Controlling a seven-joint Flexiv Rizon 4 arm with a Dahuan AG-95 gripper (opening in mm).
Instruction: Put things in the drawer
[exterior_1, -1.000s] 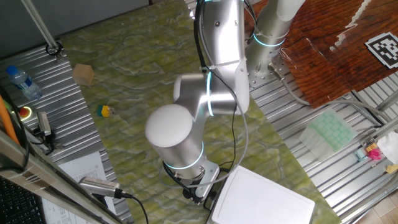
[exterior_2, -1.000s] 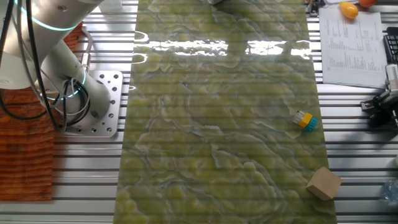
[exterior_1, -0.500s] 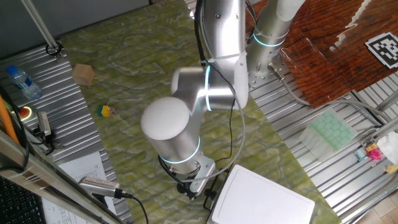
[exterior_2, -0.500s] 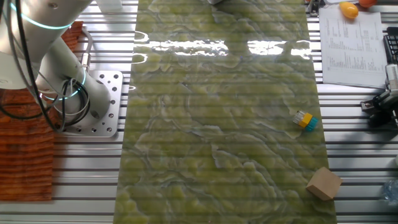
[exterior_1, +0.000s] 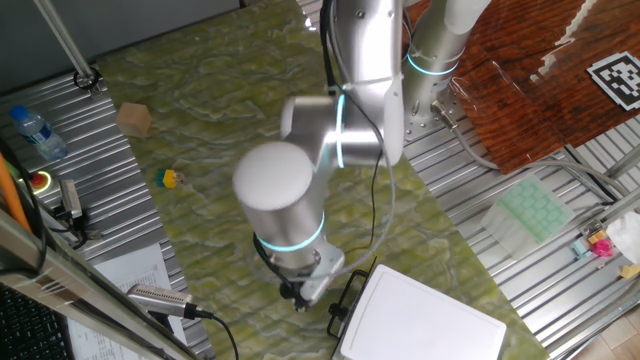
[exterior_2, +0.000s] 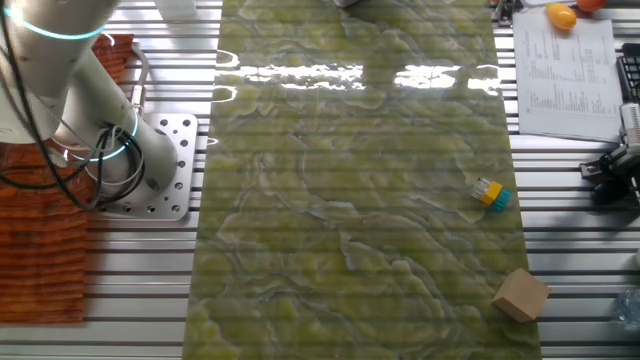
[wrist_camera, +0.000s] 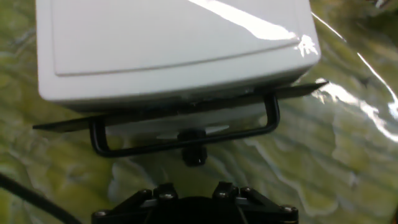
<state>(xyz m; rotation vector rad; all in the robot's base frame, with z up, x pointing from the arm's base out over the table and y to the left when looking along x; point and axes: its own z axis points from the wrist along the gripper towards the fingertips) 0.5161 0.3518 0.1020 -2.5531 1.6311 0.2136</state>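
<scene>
A white flat-topped box (exterior_1: 425, 318) stands at the near right of the mat, seen close up as the box (wrist_camera: 168, 43) in the hand view. Its drawer front (wrist_camera: 155, 124) sits under the top and carries a black wire loop handle (wrist_camera: 186, 142), also visible as the handle (exterior_1: 347, 298). My gripper (exterior_1: 298, 292) hangs just left of that handle. In the hand view only the gripper's dark body (wrist_camera: 194, 198) shows at the bottom edge. A black stubby piece (wrist_camera: 194, 154) sits at the handle's middle. A tan cube (exterior_1: 134, 119) (exterior_2: 520, 294) lies far off.
A small yellow-and-blue item (exterior_1: 168, 178) (exterior_2: 489, 193) lies on the green mat near the tan cube. A water bottle (exterior_1: 38, 132), papers (exterior_2: 560, 60) and tools sit on the metal slats beside the mat. The arm's base (exterior_2: 150, 165) stands at the mat's side.
The hand has shifted left, away from the white box, and the black handle loop now shows between hand and box. The cube and small item have not moved.
</scene>
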